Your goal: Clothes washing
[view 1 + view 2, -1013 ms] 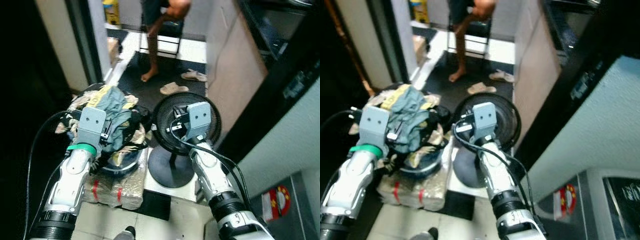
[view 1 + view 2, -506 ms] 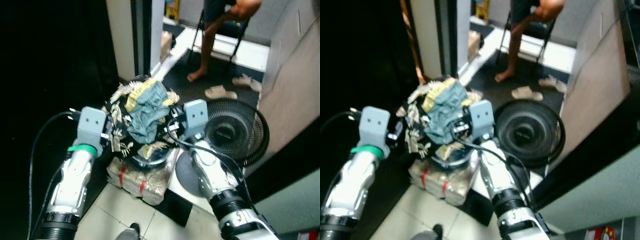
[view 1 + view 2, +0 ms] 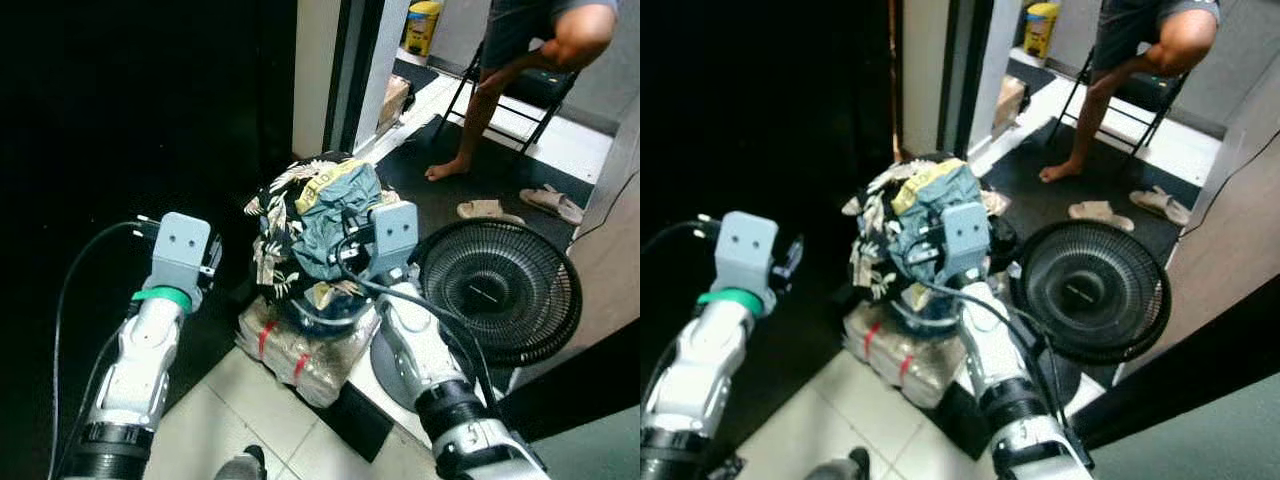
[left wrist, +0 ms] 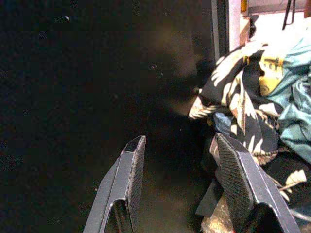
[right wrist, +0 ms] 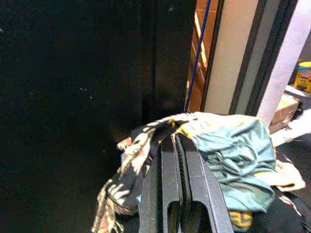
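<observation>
A pile of clothes, teal, yellow and black-and-white patterned, is heaped in a dark basin. The basin rests on a plastic-wrapped bundle on the floor. My right gripper is shut, its fingers pressed together in the air in front of the pile, and its wrist is in front of the clothes. Nothing shows between those fingers. My left gripper is open in the dark space beside the pile, apart from the clothes. Its wrist is left of the basin.
A black floor fan stands right of the basin. Behind the pile is a doorframe, with darkness to the left. Beyond the doorway a person sits on a folding chair, with slippers and a yellow container nearby.
The view has swung left with both arms. My right gripper went from in front of the fan to the clothes pile. My left went from the pile to the dark space beside it.
</observation>
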